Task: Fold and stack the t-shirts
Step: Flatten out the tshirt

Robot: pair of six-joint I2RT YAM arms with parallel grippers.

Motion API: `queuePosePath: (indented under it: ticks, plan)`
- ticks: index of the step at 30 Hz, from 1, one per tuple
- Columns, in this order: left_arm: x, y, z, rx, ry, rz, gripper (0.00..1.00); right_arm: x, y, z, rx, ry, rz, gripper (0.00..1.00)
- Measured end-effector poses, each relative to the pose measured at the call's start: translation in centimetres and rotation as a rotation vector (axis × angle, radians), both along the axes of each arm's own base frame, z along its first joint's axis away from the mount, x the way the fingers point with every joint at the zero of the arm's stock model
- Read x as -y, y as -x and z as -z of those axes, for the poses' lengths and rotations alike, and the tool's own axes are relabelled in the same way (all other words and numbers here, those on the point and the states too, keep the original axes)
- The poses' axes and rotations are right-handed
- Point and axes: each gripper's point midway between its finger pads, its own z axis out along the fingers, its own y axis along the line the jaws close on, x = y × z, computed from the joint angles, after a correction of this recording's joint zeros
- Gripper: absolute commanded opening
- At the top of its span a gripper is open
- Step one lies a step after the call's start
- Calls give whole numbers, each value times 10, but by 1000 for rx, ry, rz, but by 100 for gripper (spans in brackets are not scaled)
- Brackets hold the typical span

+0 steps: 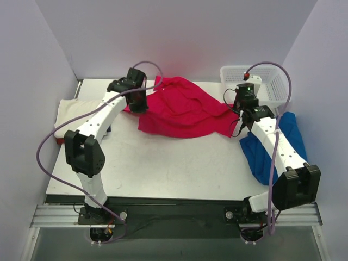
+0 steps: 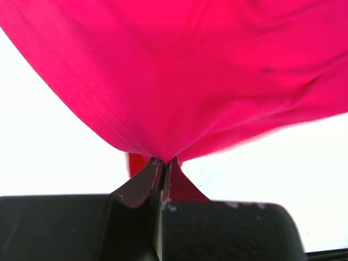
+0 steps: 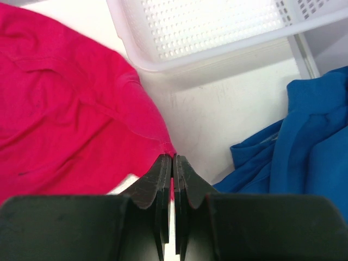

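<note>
A: White walls are closing in a white flat table (image 1: 163,168). Which step are we tagging?

B: Spreading out for the first fold, I'm judging. The crimson red cloth t-shirt (image 1: 182,111) is lying rumpled across the far middle of the table, not folded yet. The royal blue cloth t-shirt (image 1: 255,155) is slumping over the right edge. The cream cloth t-shirt (image 1: 68,114) is sitting at the far left edge. Neither of those is being touched by a gripper. The white plastic lattice basket (image 1: 272,81) is standing at the far right corner, near the red one.

A: Arms?

B: Both are reaching forward, one to each side of the red shirt. The left arm is bending in from the left, wrist tipping down at the shirt's left edge. The right arm is stretching up the right side to the shirt's right corner.

A: Fingers?

B: The left gripper (image 2: 162,163) is pinching a hemmed edge, jaws fully closed on it, cloth fanning out from the tips. The right gripper (image 3: 173,160) is closed too, nipping a red corner.

A: Next?

B: Probably drawing the two grips apart while lifting, so the shirt is flattening. Both pinches are looking thin, so the cloth could be slipping out.
</note>
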Motion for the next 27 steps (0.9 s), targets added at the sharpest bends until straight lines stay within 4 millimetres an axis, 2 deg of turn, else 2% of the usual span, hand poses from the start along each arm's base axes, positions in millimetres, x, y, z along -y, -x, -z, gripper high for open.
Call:
queuePosePath:
  ticks: [1,3,5,8,12,17,21,24,27]
  plan:
    - [-2,-4,-28,60,2,5,0,1,2,-7,16,4,1,0]
    - [-7,-3,-63,137,7,8,0,4,6,-19,42,10,0,0]
    - [-15,7,-95,200,6,5,0,6,11,-36,77,13,0,0]
    - [-29,25,-120,233,-9,-4,0,10,19,-62,133,16,1,0]
    - [-46,41,-125,226,-41,-30,0,13,27,-91,202,10,7,0]
    - [-61,48,-103,157,-85,-43,0,18,33,-104,231,22,26,0]
    - [-63,40,-67,69,-101,-36,0,24,24,-95,195,68,54,0]
    - [-56,20,-11,-35,-99,-27,0,30,9,-73,136,107,87,0]
    - [-49,5,60,-167,-97,-16,0,41,-7,-38,45,146,128,0]
